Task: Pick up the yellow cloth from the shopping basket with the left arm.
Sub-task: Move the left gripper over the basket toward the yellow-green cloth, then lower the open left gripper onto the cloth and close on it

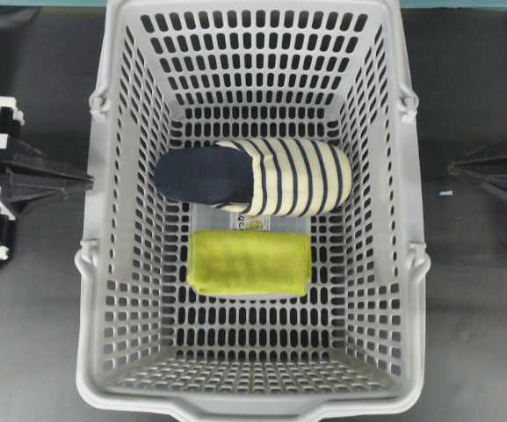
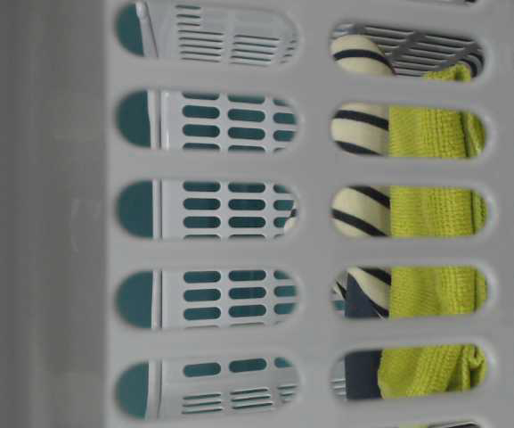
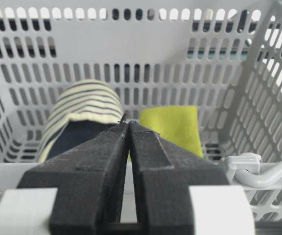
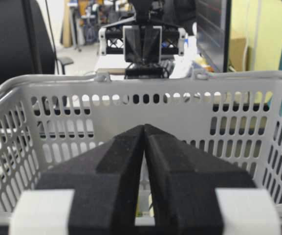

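I see the yellow cloth [image 1: 249, 262] lying folded on a clear container in the shopping basket [image 1: 104, 264], just beside the striped slipper [image 1: 262, 176]. My left gripper [image 3: 127, 128] waits outside the rim, pinched together and empty. The cloth looks soft, light and limp, so I'd pinch down into its middle fold.

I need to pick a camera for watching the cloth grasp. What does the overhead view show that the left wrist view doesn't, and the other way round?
Overhead only: the whole basket from above, the cloth seen entire, a clear container edge between it and the slipper, and the right gripper outside the right wall.

Left wrist only: a close look at the left gripper, jaws shut, outside the basket's rim, with the cloth beyond it.

Both: basket, slipper with its navy part and striped part, cloth lying beside it, left gripper.
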Controlling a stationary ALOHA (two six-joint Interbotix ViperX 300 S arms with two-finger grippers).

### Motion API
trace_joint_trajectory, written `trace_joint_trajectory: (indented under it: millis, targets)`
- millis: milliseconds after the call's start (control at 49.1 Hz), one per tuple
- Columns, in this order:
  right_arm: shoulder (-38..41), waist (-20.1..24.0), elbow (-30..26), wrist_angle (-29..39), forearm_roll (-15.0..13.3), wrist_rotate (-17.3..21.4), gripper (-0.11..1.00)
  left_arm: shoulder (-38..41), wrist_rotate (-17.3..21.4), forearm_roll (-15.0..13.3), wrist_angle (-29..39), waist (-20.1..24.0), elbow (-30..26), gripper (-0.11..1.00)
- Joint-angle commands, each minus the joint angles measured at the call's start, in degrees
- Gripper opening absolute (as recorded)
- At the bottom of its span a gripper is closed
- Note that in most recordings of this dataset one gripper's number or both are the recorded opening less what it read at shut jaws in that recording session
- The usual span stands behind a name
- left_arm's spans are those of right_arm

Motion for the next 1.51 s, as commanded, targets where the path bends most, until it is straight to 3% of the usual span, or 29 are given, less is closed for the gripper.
trace_joint_trajectory:
  millis: [0, 81, 244, 611, 692, 876, 977, 1059, 1242, 1344, 1486]
  targets:
    - [0.18, 0.18, -1.14, -0.18, 0.26, 0.53, 0.0, 0.35, -1.41, 2.37, 1.67, -0.62, -3.52, 0.06]
    - [-0.35, 0.18, -1.32, 1.41, 1.49, 1.05, 0.01, 1.14, -3.08, 2.29, 7.21, -0.62, -7.12, 0.0]
    - [-0.88, 0.26, -2.55, 7.12, 1.58, 4.92, -0.01, 4.57, -3.6, 2.29, 18.46, -1.41, -14.85, 0.0]
    - [-0.44, 0.26, -3.52, 12.3, 1.23, 4.92, 0.01, 18.11, -3.69, 2.37, 33.22, -3.78, -29.71, 0.0]
    - [-0.53, 0.62, -3.6, 11.69, 1.23, 4.83, 0.15, 21.53, -4.13, 2.37, 36.83, -3.78, -33.13, 0.0]
    - [-0.62, 0.62, -3.52, 11.51, 1.14, 4.83, 0.69, 30.06, -4.13, 2.37, 44.21, -3.78, -40.96, 0.0]
    - [-0.62, 0.62, -3.52, 11.6, 1.14, 4.83, 0.83, 34.72, -4.04, 2.37, 47.81, -3.96, -45.35, 0.01]
    - [-0.62, 0.62, -3.43, 11.51, 1.14, 4.66, 0.8, 38.41, -3.87, 2.29, 50.19, -4.04, -48.96, 0.13]
    - [-0.88, 0.62, -3.43, 11.34, 1.14, 4.83, 0.79, 46.41, -3.43, 2.37, 55.11, -4.83, -55.02, 0.67]
    - [-0.88, 0.7, -3.43, 11.34, 1.14, 5.19, 0.79, 50.63, -3.34, 2.29, 58.01, -5.54, -57.13, 0.88]
    - [-1.05, 0.79, -3.43, 11.69, 1.14, 5.19, 0.79, 56.69, -3.52, 2.37, 62.14, -7.21, -60.21, 0.87]
